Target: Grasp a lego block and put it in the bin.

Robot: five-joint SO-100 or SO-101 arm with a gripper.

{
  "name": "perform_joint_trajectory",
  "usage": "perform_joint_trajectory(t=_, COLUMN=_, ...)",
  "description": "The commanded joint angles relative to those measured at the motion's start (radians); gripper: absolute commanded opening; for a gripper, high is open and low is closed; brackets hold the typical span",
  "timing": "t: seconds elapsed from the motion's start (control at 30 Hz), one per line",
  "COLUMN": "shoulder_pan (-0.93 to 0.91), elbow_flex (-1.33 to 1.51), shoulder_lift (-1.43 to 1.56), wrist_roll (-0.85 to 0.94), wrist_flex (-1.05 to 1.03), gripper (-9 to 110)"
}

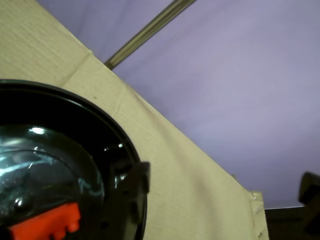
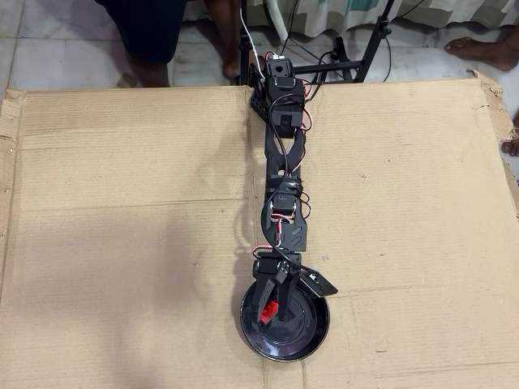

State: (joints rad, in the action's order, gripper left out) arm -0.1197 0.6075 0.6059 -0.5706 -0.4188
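Note:
The bin [image 2: 311,339] is a round glossy black dish near the front edge of the cardboard in the overhead view. In the wrist view the bin [image 1: 75,112] fills the lower left. A small red lego block [image 2: 267,310] lies inside the dish on its left part, and the lego block [image 1: 47,224] shows at the bottom left of the wrist view. My gripper [image 2: 302,305] hangs over the dish, open, with one finger [image 2: 273,301] beside the brick and the other splayed right. In the wrist view the gripper [image 1: 220,205] holds nothing, and the brick lies left of the left finger [image 1: 131,200].
A large brown cardboard sheet [image 2: 122,227] covers the work area, with its edge [image 1: 252,200] close in the wrist view. Behind the arm's base [image 2: 278,77] are a black stand, tiled floor and people's legs [image 2: 150,40]. A bare foot [image 2: 486,44] is at the top right.

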Motion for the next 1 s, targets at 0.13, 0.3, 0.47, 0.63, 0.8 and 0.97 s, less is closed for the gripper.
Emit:
perform_joint_trajectory(t=0.13, shoulder_pan=-0.026, elbow_flex=0.219, shoulder_lift=0.311, wrist_roll=0.006, wrist_flex=-0.158, gripper=34)
perform_joint_trajectory(t=0.3, shoulder_pan=-0.029, elbow_flex=0.568, shoulder_lift=0.601, wrist_roll=-0.002, wrist_flex=-0.153, gripper=34)
perform_joint_trajectory(t=0.47, shoulder_pan=-0.025, elbow_flex=0.847, shoulder_lift=0.818, wrist_roll=-0.006, wrist_flex=-0.152, gripper=34)
perform_joint_trajectory(t=0.63, shoulder_pan=-0.011, elbow_flex=1.075, shoulder_lift=0.988, wrist_roll=0.0, wrist_flex=-0.152, gripper=34)
perform_joint_trajectory(t=0.8, shoulder_pan=0.006, elbow_flex=1.253, shoulder_lift=1.132, wrist_roll=0.003, wrist_flex=-0.15, gripper=34)
perform_joint_trajectory(t=0.97, shoulder_pan=0.038, elbow_flex=1.413, shoulder_lift=1.235, wrist_roll=0.0, wrist_flex=-0.051, gripper=34)
